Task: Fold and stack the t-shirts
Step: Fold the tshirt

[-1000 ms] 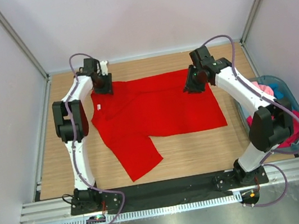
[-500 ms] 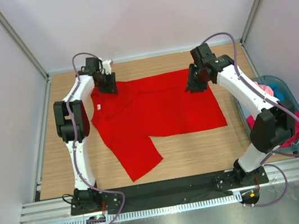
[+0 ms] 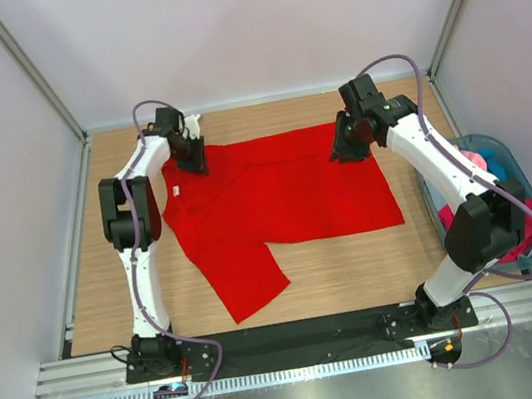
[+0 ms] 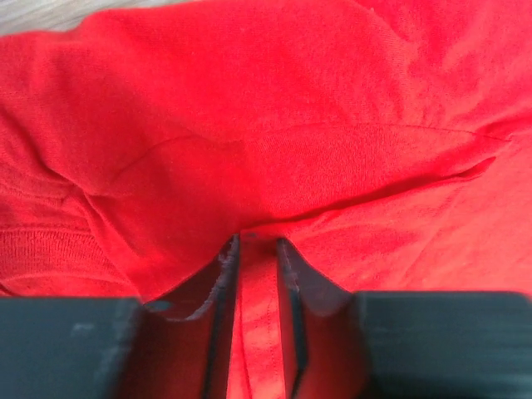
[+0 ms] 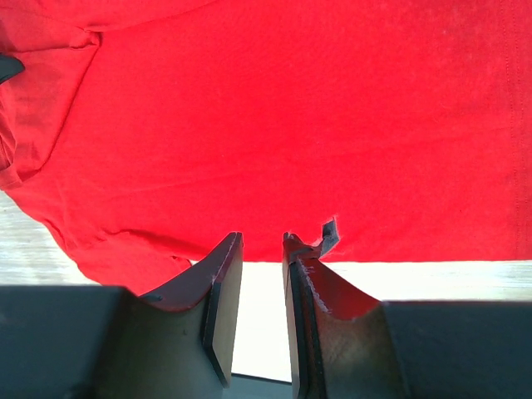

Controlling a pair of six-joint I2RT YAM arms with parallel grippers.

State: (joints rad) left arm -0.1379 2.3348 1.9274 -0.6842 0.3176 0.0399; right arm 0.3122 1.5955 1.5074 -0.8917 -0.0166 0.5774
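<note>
A bright red t-shirt [image 3: 275,193] lies spread on the wooden table, with one part reaching toward the near left [image 3: 248,278]. Its small white label [image 3: 175,189] shows near the left edge. My left gripper [image 3: 194,158] is at the shirt's far left corner. In the left wrist view it [image 4: 258,241] is still narrowly open, closing over the red cloth [image 4: 274,150], which puckers at the tips. My right gripper [image 3: 342,150] is at the far right corner. In the right wrist view it [image 5: 262,238] is narrowly open, with its tips at the shirt's straight edge [image 5: 332,125] and nothing between the jaws.
A translucent blue-grey basket [image 3: 487,138] stands at the table's right edge, beside the right arm. It holds pink [image 3: 476,162] and other bunched shirts. Metal frame posts and white walls ring the table, and a black strip runs along the near edge.
My left gripper has shifted slightly right and nearer over the shirt's corner. My right gripper has shifted slightly. The shirt has not visibly moved.
</note>
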